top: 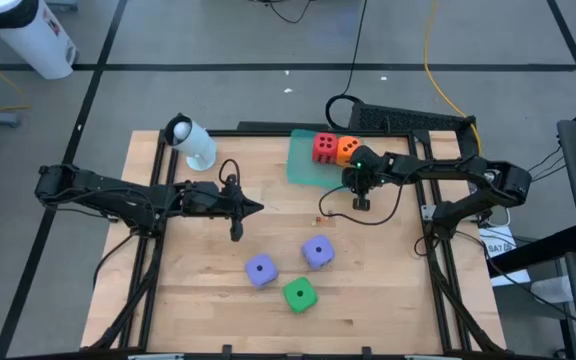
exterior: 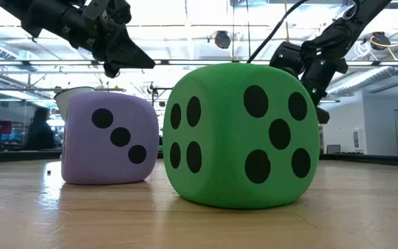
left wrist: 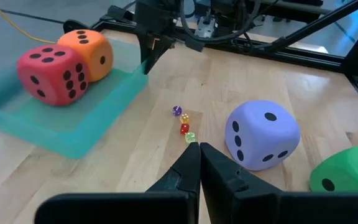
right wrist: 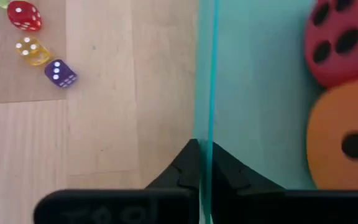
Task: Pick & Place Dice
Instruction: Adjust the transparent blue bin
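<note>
The red die (top: 323, 148) and the orange die (top: 346, 150) sit side by side in the translucent green tray (top: 303, 168) at the table's far side. Two purple dice (top: 260, 269) (top: 318, 251) and the green die (top: 299, 294) rest on the wood nearer the front. My right gripper (right wrist: 202, 149) is shut and points down at the tray's front rim, beside the orange die (right wrist: 344, 143). My left gripper (left wrist: 199, 149) is shut and hangs above the table's middle (top: 258, 208), pointing right, with one purple die (left wrist: 261, 134) ahead of it. My right gripper has its shut fingertips right at the tray's rim (right wrist: 212, 134), coming from above and pointing down. I cannot tell whether they touch the rim or hang just over it. The tray lies flat on the table.
Several tiny translucent dice (left wrist: 184, 124) lie in a row on the wood between the tray and the purple die. A white cup-like object (top: 193, 143) lies at the far left corner. A black frame (top: 413, 122) runs behind the tray. Bare wood lies at front left.
</note>
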